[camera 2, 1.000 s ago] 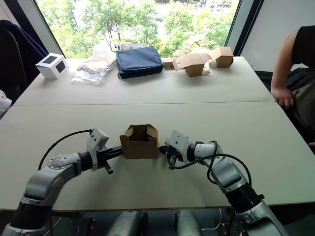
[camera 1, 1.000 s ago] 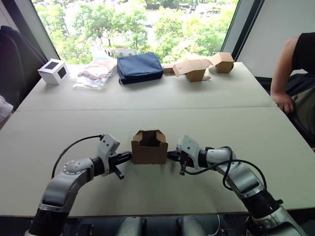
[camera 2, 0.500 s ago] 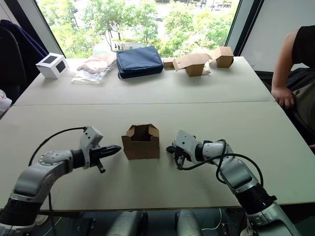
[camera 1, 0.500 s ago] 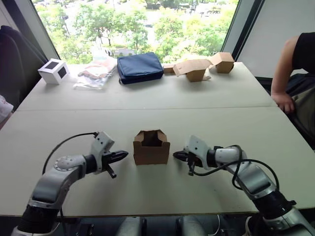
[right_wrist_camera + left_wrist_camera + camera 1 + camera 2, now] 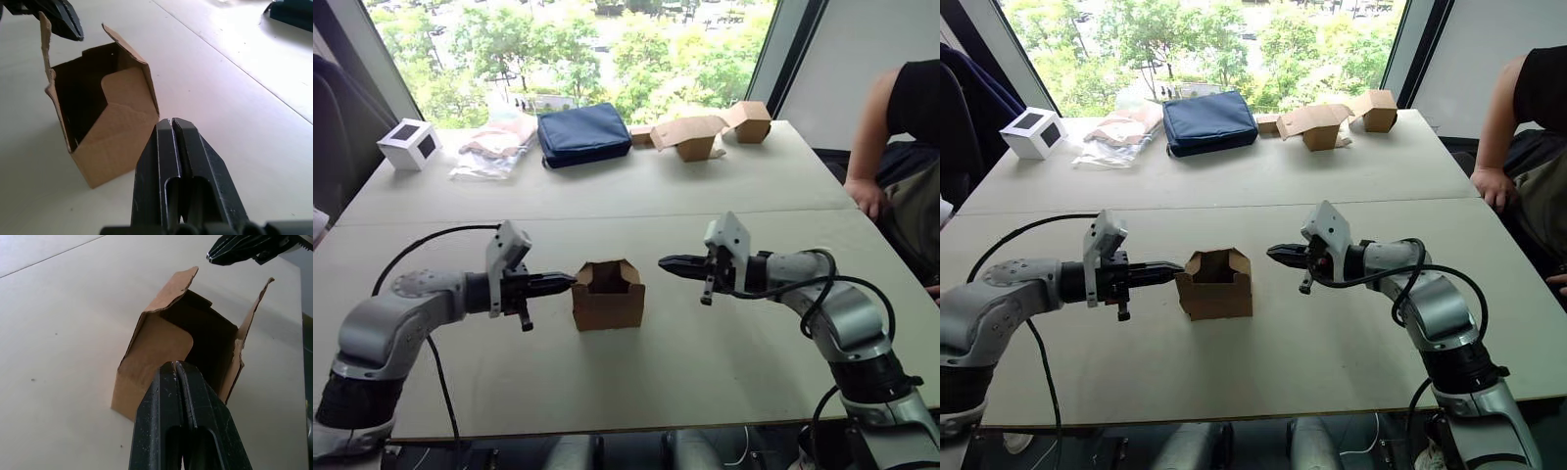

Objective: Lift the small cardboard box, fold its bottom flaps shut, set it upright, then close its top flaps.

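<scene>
The small cardboard box (image 5: 607,302) stands upright on the table (image 5: 724,352), open end up. Its top flaps (image 5: 627,272) stick up, unfolded. The bottom flaps are hidden under the box. My left gripper (image 5: 568,280) is shut and empty, its tip level with the box's upper left edge; I cannot tell whether it touches. In the left wrist view these fingertips (image 5: 176,365) appear in front of the box's near side. My right gripper (image 5: 666,262) is shut and empty, hovering a short gap to the right of the box, slightly above its rim. The right wrist view shows the box (image 5: 115,134) ahead of that gripper (image 5: 170,121).
Along the far edge lie a white cube (image 5: 407,143), plastic bags (image 5: 494,149), a navy pouch (image 5: 584,134) and three other cardboard boxes (image 5: 690,137) (image 5: 751,120) or pieces. A person's arm (image 5: 886,127) rests at the table's right edge.
Both grippers left the box's sides and rose off the table. The left tip has come back to the box's upper left edge; the right stays apart, higher. The camera shifted a little.
</scene>
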`<state>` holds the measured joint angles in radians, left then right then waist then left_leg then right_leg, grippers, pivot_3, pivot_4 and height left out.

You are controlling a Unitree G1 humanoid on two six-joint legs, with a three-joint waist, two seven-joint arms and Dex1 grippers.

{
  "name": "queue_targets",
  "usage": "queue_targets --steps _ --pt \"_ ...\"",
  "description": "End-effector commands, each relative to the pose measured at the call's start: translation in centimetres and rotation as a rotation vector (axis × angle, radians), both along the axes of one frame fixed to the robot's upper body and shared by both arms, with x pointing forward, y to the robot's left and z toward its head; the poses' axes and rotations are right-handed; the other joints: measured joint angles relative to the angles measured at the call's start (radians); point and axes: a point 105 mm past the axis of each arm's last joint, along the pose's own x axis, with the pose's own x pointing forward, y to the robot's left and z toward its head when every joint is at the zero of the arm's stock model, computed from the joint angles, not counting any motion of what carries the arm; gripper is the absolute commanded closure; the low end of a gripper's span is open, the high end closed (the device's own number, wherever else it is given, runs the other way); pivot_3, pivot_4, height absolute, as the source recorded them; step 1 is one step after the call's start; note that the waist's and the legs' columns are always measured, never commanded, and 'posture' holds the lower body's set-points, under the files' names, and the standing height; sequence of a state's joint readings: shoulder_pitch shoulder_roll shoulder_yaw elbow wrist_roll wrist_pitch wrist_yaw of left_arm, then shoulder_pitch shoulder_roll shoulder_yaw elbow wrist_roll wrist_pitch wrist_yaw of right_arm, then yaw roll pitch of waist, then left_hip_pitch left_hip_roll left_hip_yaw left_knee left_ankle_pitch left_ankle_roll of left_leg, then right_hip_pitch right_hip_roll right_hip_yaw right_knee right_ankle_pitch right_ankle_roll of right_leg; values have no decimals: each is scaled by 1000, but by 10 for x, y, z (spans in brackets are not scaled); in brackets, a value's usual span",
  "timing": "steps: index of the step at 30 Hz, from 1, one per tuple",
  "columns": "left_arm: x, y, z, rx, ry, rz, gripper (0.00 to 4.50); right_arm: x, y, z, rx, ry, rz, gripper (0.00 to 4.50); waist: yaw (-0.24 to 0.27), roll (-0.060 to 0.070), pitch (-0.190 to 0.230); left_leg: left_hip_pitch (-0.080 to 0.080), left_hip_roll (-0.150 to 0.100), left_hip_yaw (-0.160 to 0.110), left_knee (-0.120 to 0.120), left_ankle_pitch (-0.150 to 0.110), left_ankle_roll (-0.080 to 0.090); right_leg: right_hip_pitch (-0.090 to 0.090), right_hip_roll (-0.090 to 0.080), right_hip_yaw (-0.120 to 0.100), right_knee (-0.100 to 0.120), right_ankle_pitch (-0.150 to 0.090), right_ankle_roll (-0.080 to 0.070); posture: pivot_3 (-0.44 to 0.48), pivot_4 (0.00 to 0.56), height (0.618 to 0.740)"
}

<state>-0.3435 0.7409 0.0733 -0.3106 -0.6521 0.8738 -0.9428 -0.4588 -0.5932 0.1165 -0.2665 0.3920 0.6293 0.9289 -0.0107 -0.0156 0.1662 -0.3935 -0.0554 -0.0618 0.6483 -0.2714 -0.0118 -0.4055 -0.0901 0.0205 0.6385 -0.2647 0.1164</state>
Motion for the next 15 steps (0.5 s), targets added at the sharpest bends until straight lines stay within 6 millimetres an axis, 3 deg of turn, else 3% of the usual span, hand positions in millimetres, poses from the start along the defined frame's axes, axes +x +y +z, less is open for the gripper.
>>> queue_targets --steps 1,7,15 --pt "7 -4 -1 22 -38 -3 4457 -7 15 10 19 -39 59 4500 -1 0 0 0 0 0 0 0 0 0 0 0 0 0 0 0 150 740" --pt "11 -5 -12 39 -26 -2 4457 -3 30 10 29 -47 93 4500 -2 0 0 0 0 0 0 0 0 -1 1 0 0 0 0 0 150 740" --pt "12 -11 -12 15 -43 3 4457 1 40 -9 -55 -49 130 4500 -1 0 0 0 0 0 0 0 0 0 0 0 -1 0 0 0 150 740"
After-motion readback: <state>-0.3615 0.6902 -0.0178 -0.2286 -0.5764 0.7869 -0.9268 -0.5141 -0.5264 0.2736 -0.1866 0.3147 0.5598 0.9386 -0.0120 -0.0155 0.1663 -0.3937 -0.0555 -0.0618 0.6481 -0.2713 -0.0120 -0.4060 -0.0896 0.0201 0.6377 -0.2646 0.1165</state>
